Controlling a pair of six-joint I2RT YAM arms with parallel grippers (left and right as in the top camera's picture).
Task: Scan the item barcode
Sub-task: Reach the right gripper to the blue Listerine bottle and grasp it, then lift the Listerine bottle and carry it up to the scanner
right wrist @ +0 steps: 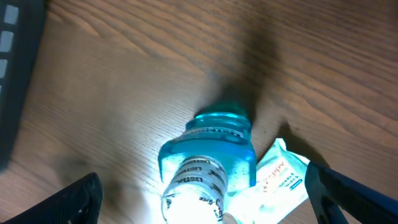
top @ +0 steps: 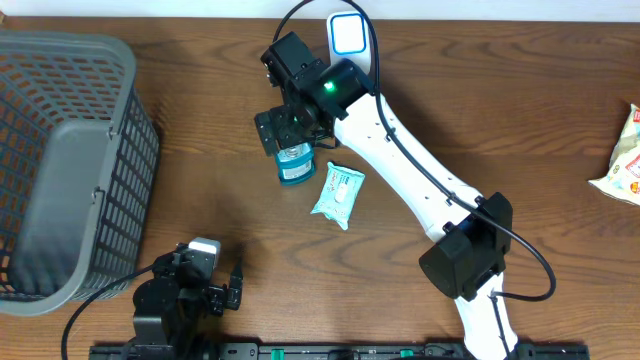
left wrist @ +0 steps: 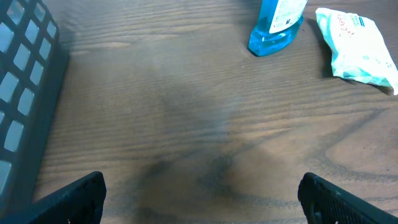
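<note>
A clear bottle of blue liquid stands on the wooden table, its cap up. It also shows at the top of the left wrist view. My right gripper hangs open over its cap end, and in the right wrist view the white cap sits between the spread fingers without touching them. A pale blue wipes packet lies just right of the bottle. My left gripper stands open above bare wood near the front left, holding nothing. No barcode is readable.
A grey mesh basket fills the left side, its wall close on my left gripper's left. A white device with a pale blue face lies at the back centre. A snack bag sits at the right edge.
</note>
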